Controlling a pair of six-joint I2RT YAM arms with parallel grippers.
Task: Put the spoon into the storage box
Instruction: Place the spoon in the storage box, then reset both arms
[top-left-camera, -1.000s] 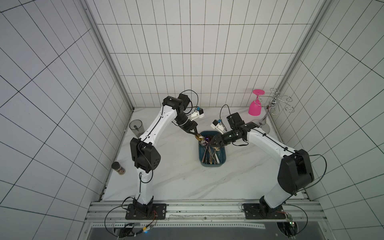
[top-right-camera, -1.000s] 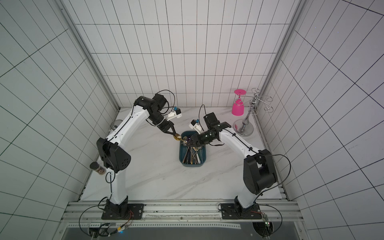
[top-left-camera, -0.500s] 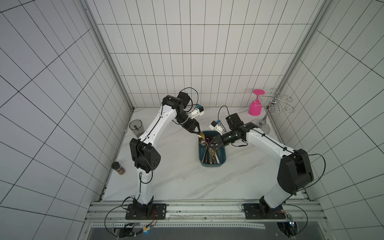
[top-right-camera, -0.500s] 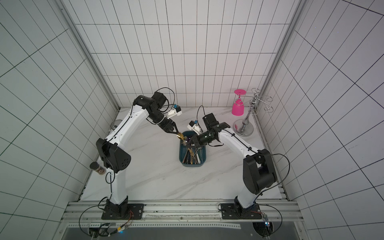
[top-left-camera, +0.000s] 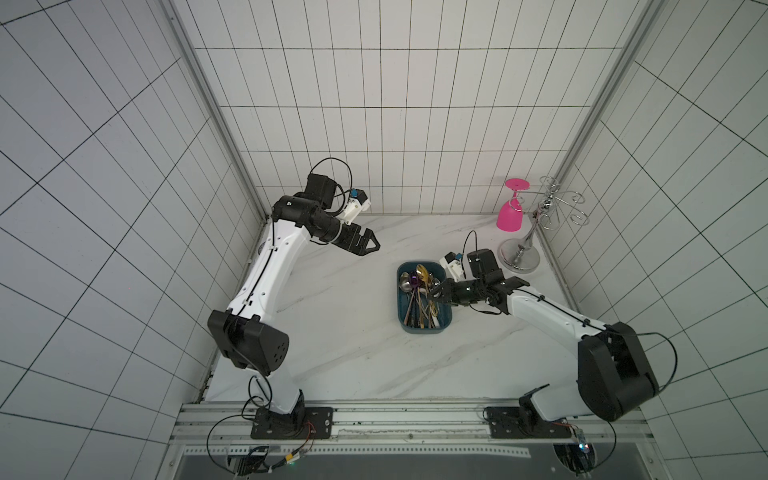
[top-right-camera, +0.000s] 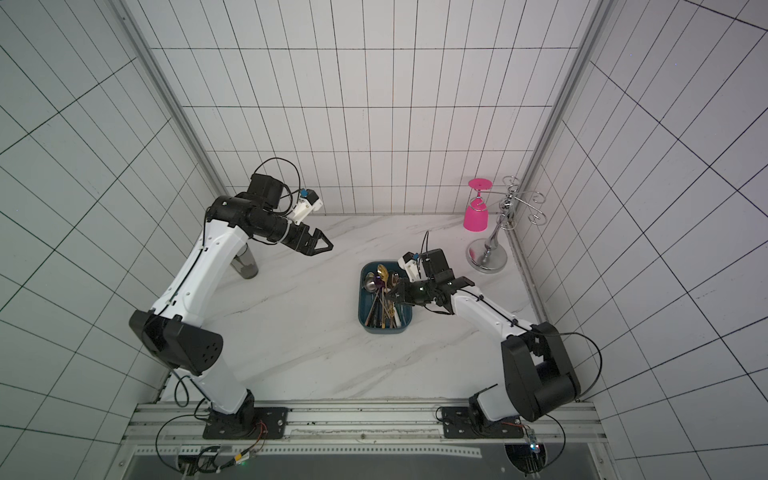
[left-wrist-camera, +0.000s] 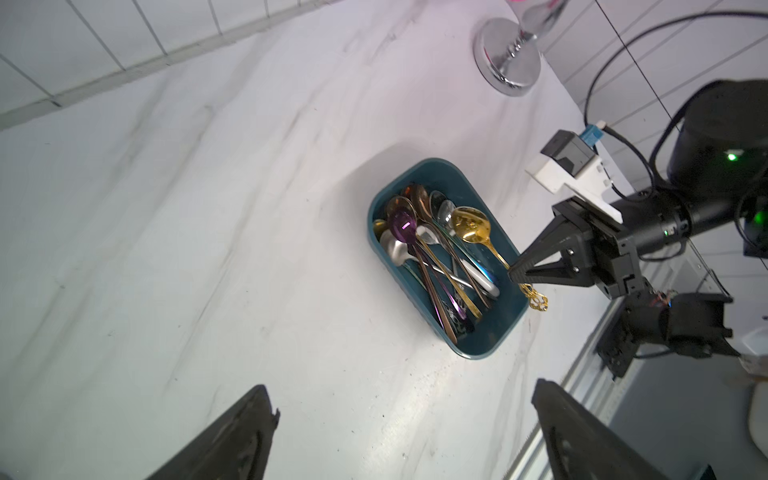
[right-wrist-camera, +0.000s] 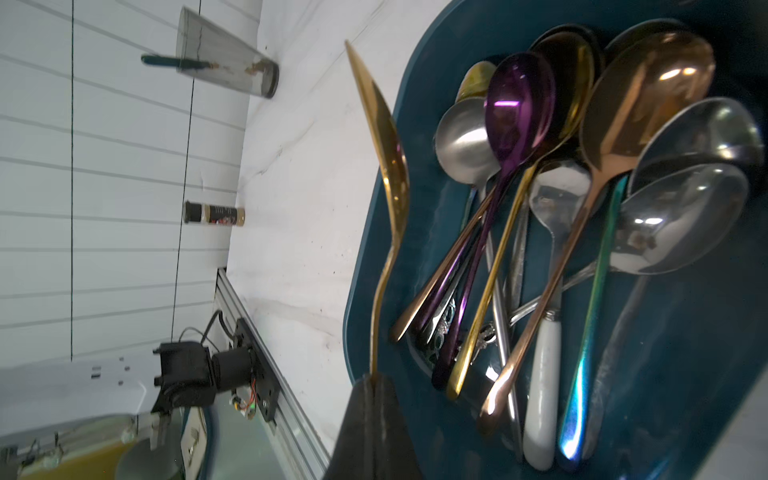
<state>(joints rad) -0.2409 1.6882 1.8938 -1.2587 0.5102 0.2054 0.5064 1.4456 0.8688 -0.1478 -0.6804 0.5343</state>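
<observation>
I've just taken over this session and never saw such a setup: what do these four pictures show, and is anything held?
Two robot arms stand on a rail at a marble table's edge. Two pictures look down on the whole scene from overhead; the other two come from a camera on each arm's wrist. On the table: a teal storage box full of spoons, a chrome rack with a pink glass hanging upside down, a smoky cup and a small jar. The right gripper is shut on the handle of a gold spoon, its bowl over the box. The left gripper is open, empty, raised away from it.
</observation>
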